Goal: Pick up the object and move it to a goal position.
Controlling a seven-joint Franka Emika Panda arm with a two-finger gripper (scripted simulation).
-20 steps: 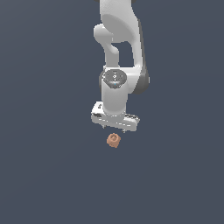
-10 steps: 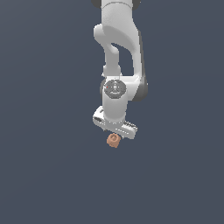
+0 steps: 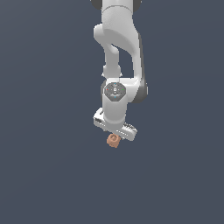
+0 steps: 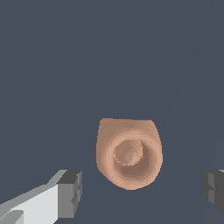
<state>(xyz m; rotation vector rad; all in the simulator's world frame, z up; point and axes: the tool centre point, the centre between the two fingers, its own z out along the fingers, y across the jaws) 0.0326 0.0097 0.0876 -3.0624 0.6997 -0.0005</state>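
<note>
The object [image 3: 113, 140] is a tiny orange-brown block with a round ringed knob, lying on the dark grey floor just under the white gripper's hand in the exterior view. In the wrist view the object [image 4: 129, 153] fills the middle, knob facing the camera. My gripper [image 4: 142, 192] is open, its two dark fingertips [image 4: 72, 194] spread wide, one on each side of the object and not touching it. In the exterior view the white hand hides the fingers, so the gripper [image 3: 114, 134] shows only as a body right above the block.
Only the plain dark grey ground [image 3: 52, 175] shows around the arm. The white arm [image 3: 118, 52] reaches down from the exterior view's upper edge.
The arm has lowered and its hand has come down toward the object. The block has stayed in place.
</note>
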